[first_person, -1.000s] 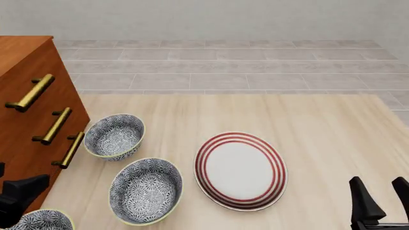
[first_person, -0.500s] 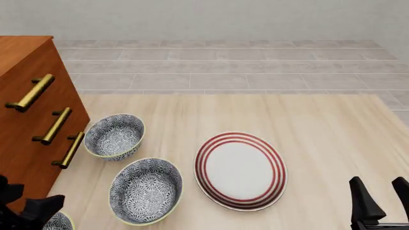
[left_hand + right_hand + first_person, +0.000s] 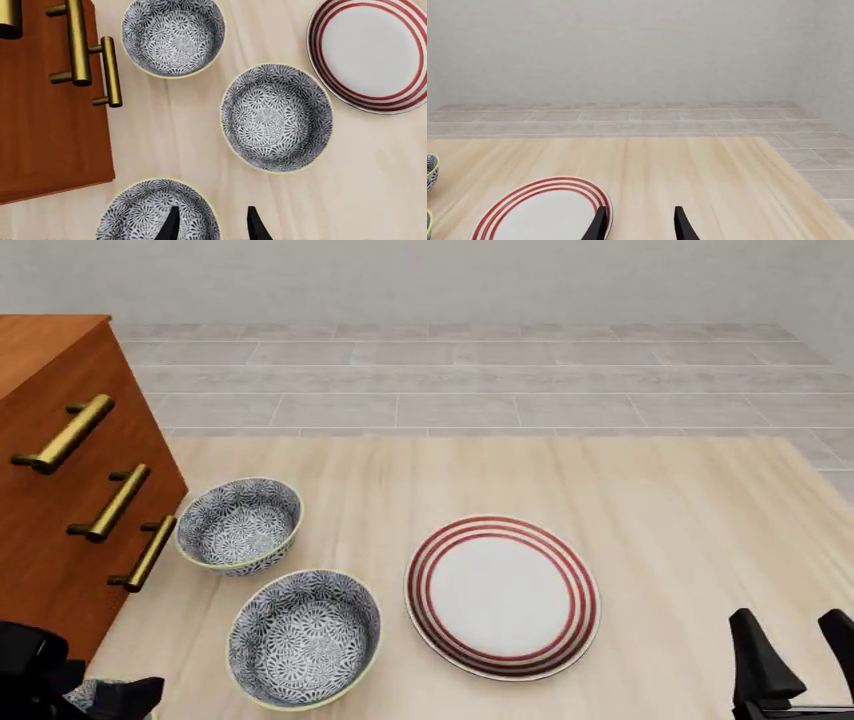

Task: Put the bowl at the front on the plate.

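Now: front bowl sits under L hand, rim between fingers

Obs, L wrist view: left hand (image 3: 210, 226) hangs directly over the bowl (image 3: 158, 211), the nearest of three look-alikes. Fingers apart, nothing held; one tip shows over the bowl's patterned inside, the other over bare bench (image 3: 373, 170) just outside the rim, so they straddle the rim's plate-side edge. No contact seen yet. Bowl is round, so no long axis to align w/; approach angle free.

Front view: bowl almost wholly hidden under the L arm at the near left corner, beside the cabinet (image 3: 60, 470). Plate (image 3: 503, 596) lies fwd and to the right of it, w/ the middle bowl (image 3: 304, 638) between.

Right hand (image 3: 802, 665) fingers apart, empty, parked near right, well apart from the bowl. L arm clearly nearer.

Est. next: lower, pinch rim, lift, carry right past the middle bowl.
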Controlling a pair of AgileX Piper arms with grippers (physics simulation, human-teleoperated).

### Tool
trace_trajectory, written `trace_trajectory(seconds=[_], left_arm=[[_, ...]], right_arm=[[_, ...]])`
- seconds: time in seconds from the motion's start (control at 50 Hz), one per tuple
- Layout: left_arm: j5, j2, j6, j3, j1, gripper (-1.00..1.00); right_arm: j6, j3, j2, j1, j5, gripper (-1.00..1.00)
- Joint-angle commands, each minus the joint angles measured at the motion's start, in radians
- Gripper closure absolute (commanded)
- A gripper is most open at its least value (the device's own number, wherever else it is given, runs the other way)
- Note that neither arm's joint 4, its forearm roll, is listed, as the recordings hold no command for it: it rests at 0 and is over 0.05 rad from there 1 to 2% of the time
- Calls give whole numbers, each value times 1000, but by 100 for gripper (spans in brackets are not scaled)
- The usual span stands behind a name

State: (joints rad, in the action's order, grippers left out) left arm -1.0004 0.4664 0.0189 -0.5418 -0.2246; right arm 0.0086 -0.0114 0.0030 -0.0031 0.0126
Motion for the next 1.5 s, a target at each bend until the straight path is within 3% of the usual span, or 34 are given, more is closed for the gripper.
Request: trace_trajectory(seconds=[0.02, 0.58, 1.02, 1.16, 1.5], left_arm=[[32, -8, 39, 68, -10, -100], [101, -23, 151, 197, -26, -100], [150, -13, 159, 257, -4, -100], [250, 31, 116, 327, 62, -100], [275, 34, 153, 376, 43, -100]], right_arm=[[0, 0, 0, 0, 0, -100], [0, 0, 0, 0, 0, -100], [0, 0, 0, 0, 0, -100], [0, 0, 0, 0, 0, -100], [0, 0, 0, 0, 0, -100]])
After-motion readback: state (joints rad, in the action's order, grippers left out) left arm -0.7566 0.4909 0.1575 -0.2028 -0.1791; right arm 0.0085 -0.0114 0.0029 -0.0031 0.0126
